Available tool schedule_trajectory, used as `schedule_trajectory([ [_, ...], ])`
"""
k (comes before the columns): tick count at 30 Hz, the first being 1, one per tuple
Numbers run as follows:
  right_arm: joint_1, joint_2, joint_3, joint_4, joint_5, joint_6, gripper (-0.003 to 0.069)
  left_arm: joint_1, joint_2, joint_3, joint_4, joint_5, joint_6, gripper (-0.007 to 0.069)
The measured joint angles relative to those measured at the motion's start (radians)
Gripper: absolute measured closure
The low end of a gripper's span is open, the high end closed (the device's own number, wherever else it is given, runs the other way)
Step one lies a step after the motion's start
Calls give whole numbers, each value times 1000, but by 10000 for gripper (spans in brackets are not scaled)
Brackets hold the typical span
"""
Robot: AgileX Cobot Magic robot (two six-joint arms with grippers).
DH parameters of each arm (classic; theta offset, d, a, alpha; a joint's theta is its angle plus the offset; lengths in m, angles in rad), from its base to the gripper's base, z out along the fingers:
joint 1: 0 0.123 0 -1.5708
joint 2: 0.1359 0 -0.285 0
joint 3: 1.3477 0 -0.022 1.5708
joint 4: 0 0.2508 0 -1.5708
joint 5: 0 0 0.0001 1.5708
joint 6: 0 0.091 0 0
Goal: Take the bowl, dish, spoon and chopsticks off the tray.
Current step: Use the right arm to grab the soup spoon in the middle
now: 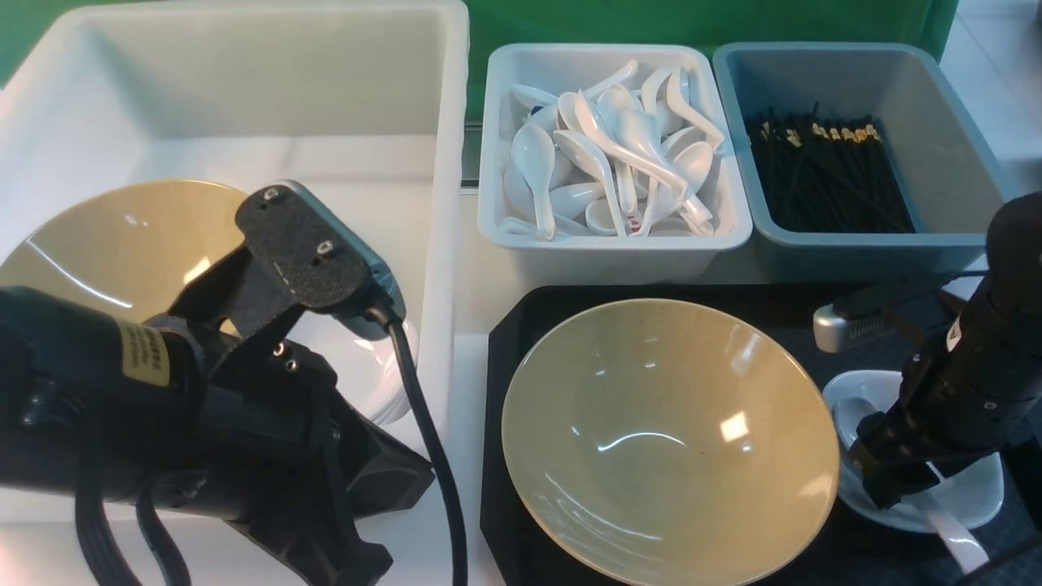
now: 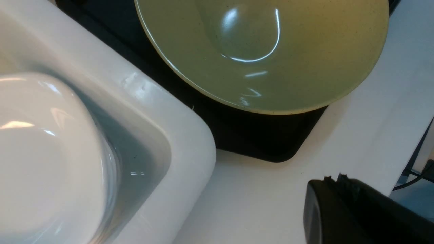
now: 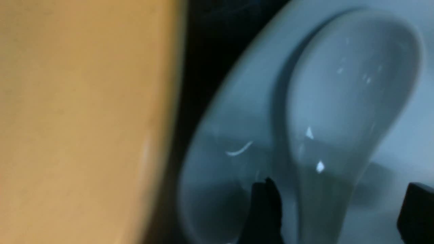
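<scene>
Bowl (image 1: pixel 667 439) sits mouth up on the left half of tray (image 1: pixel 498 505). Dish (image 1: pixel 973 492) is on the tray's right side, just beside the bowl. Spoon (image 1: pixel 961 544) lies in the dish, handle over its near rim. Right gripper (image 3: pixel 339 210) is low over the dish, jaws wide, fingers (image 3: pixel 264 206) straddling the spoon's neck, gripping nothing. Left gripper (image 2: pixel 339 189) is closed tight and empty, by the near corner of the white tub (image 1: pixel 440 203), left of the tray.

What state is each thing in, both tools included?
bowl: upright, empty, on the tray
dish: on the tray, spoon inside
spoon: lying in the dish, not gripped
right tool: open, straddling the spoon's handle
left tool: shut, holding nothing
tray: carries bowl and dish
</scene>
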Motion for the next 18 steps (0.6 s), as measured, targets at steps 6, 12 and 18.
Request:
schedule_trajectory([
  [6, 0, 40, -8, -17, 10, 0, 278, 0, 0, 0, -1, 0, 0, 636],
  [12, 1, 15, -22, -19, 40, 0, 412, 0, 0, 0, -5, 3, 0, 636],
  [18, 1, -141, -128, -47, 132, 0, 412, 0, -5, 1, -4, 19, 0, 636],
])
